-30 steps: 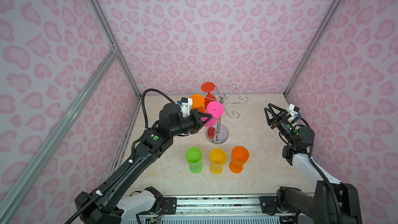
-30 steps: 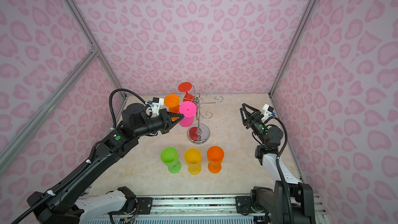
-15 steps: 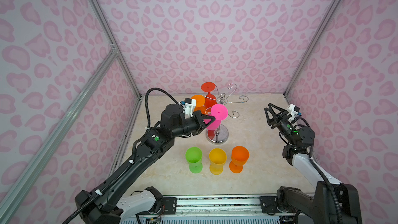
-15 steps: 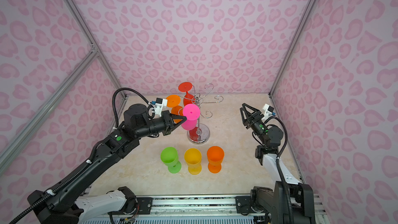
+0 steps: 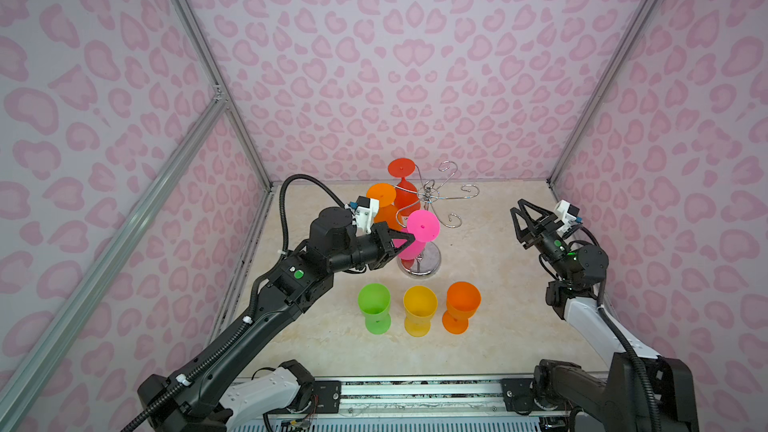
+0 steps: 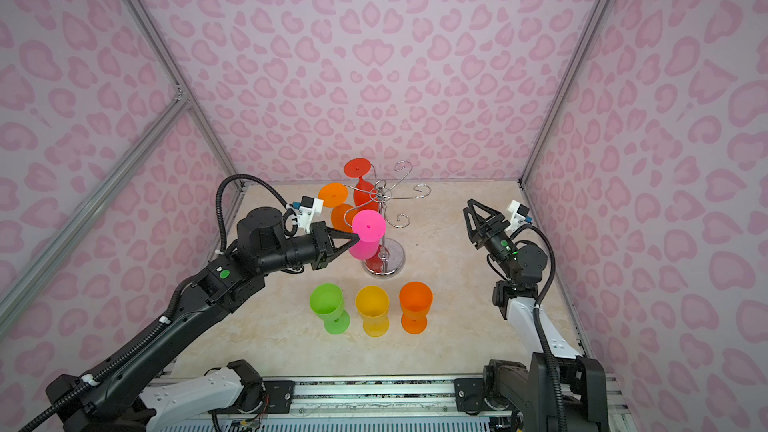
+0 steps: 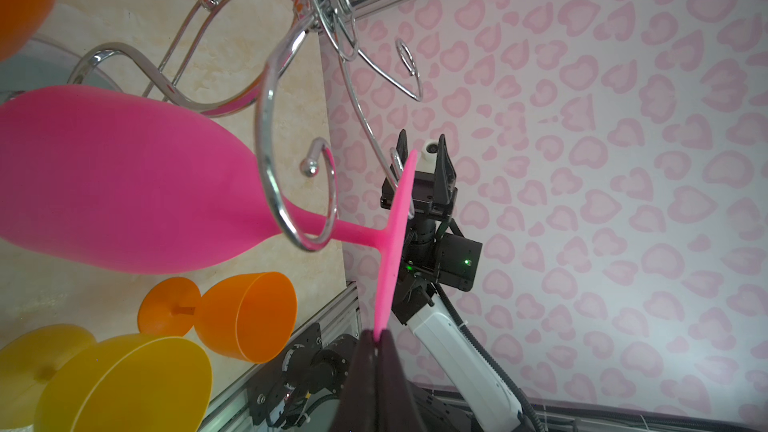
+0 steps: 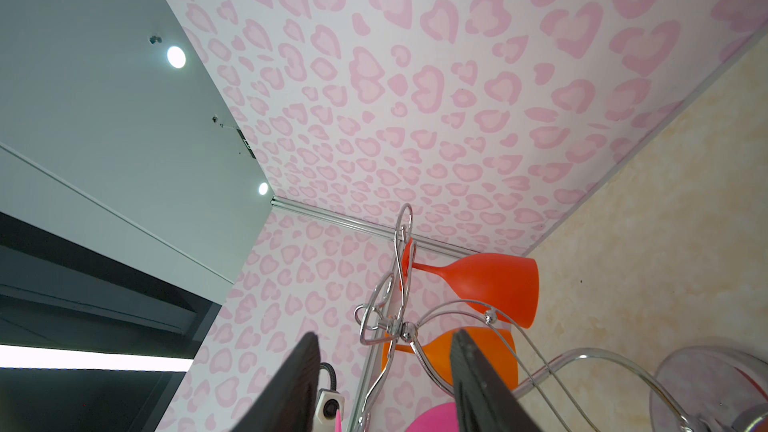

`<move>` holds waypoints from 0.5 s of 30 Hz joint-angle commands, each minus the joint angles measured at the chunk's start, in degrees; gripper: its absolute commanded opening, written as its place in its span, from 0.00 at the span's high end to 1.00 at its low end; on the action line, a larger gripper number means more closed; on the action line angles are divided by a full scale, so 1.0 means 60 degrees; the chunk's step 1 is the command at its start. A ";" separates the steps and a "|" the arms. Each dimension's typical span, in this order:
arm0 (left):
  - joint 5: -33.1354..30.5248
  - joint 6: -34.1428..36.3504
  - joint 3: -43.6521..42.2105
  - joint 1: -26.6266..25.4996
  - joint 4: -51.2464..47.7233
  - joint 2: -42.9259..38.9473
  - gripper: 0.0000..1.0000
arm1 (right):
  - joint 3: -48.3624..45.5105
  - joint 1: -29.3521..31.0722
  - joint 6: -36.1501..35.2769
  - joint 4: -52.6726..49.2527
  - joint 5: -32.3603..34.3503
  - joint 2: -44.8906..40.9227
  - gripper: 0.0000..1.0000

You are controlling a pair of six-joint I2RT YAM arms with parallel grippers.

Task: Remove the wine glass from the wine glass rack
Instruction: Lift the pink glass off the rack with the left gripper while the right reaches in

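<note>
On the near hook of the wine glass rack (image 5: 428, 268), we hold the pink wine glass (image 5: 422, 225) by its foot.
Our left gripper (image 5: 411, 238) is pinched tight on the foot's rim; in the left wrist view the stem lies inside the curled hook, bowl hanging down above the chrome base. Our right gripper (image 5: 518, 206) hangs half open, empty, well apart on the right.

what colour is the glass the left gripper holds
Pink; the glass shows best in the left wrist view.
</note>
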 commanded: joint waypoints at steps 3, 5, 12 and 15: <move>-0.0074 0.0108 -0.0091 -0.0115 -0.0024 -0.0305 0.98 | -0.0029 -0.0004 -0.0321 -0.0559 -0.0433 -0.0493 0.48; -0.0116 0.0101 -0.0078 -0.0170 -0.0057 -0.0422 0.98 | -0.0027 0.0010 -0.0766 -0.1302 -0.0561 -0.0871 0.49; -0.0156 0.0015 -0.0047 -0.0361 -0.0081 -0.0746 0.98 | 0.0360 0.0039 -0.2879 -0.4982 -0.0797 -0.2565 0.49; -0.0155 -0.0033 -0.0018 -0.0473 -0.0054 -0.0869 0.98 | 0.0539 0.0081 -0.3599 -0.6357 -0.0883 -0.3268 0.49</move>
